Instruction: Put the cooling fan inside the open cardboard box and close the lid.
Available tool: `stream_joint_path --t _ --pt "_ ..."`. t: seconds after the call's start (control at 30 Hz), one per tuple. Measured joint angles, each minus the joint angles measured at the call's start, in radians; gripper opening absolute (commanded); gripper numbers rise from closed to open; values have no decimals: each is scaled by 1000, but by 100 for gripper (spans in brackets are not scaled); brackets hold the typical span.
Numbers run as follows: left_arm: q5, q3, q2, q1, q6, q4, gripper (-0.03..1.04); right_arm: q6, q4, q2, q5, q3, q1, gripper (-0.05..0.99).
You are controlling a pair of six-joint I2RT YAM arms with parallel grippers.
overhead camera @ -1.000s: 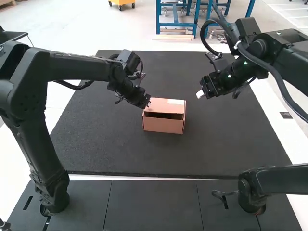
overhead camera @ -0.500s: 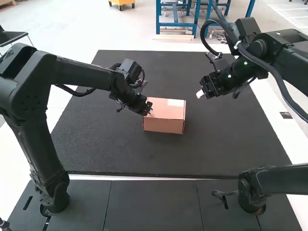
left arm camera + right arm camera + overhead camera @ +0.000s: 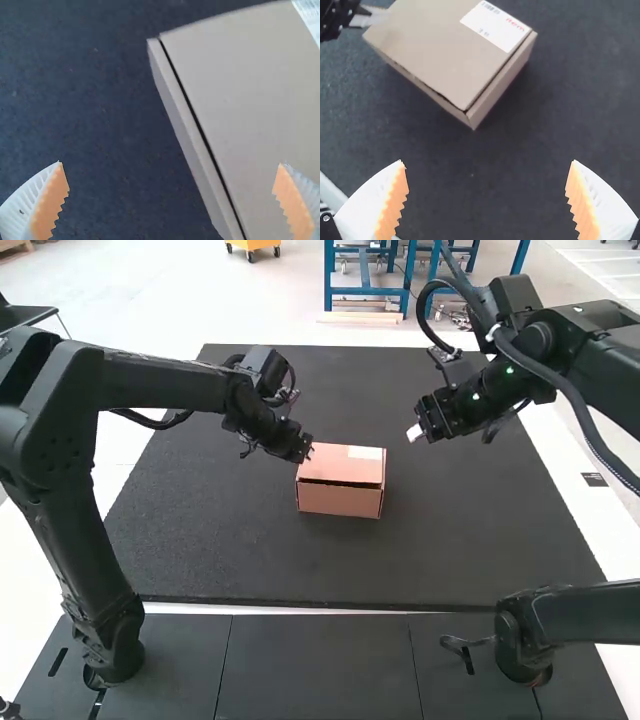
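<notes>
1. cardboard box [image 3: 341, 480] sits mid black mat [image 3: 200, 530], lid down flat, thin dark seam along the front edge; white label [image 3: 366, 452] on its top
2. left gripper [image 3: 298, 450] at the box's far left corner, pincer wide: in the left wrist view one orange pad [image 3: 50, 200] is over the mat, the other over the box top [image 3: 240, 115]; contact cannot tell
3. right gripper [image 3: 418, 432] up off the mat, right of the box and well apart, pincer part open, holding nothing
4. right wrist view: box [image 3: 445, 55] beyond the spread fingers [image 3: 590, 200], label [image 3: 497, 22] on the lid
</notes>
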Motion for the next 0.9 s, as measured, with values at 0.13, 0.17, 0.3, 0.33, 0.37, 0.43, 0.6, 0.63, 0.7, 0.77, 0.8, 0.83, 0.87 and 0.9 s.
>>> stream_joint_path --t 0.13,0.17,0.3,0.33,0.37,0.43,0.6,0.63,0.7,0.77,0.8,0.83,0.87,0.9 --pt "0 9 -75 59 -11 5 97 19 46 0 -1 0 0 71" --pt "0 9 -94 71 -11 5 97 24 55 0 0 0 0 71" --pt "0 2 -163 102 -13 55 97 55 109 0 -1 0 0 72" --pt "0 -6 -180 107 -14 77 97 64 129 0 -1 0 0 75" --pt "0 -18 -198 112 -15 97 97 74 150 0 0 -1 0 79" --pt "0 -50 -237 113 -18 133 97 89 188 0 3 -2 0 84" --pt "-6 -171 -331 113 -33 163 97 116 285 -20 33 -41 -3 84" --pt "-7 -202 -351 117 -34 180 97 121 305 -32 36 -64 -7 84" --pt "-7 -274 -402 125 -32 229 97 129 363 -62 40 -119 -26 84" --pt "-7 -352 -467 140 -25 318 97 135 431 -101 45 -183 -53 85" --pt "-5 -395 -511 149 -21 376 97 136 454 -123 46 -212 -67 85" --pt "-3 -433 -554 157 -17 423 97 137 471 -144 48 -238 -81 87" --pt "-2 -470 -599 164 -13 467 97 138 484 -163 50 -263 -94 89" --pt "0 -505 -645 171 -11 498 97 139 500 -183 51 -287 -107 90"
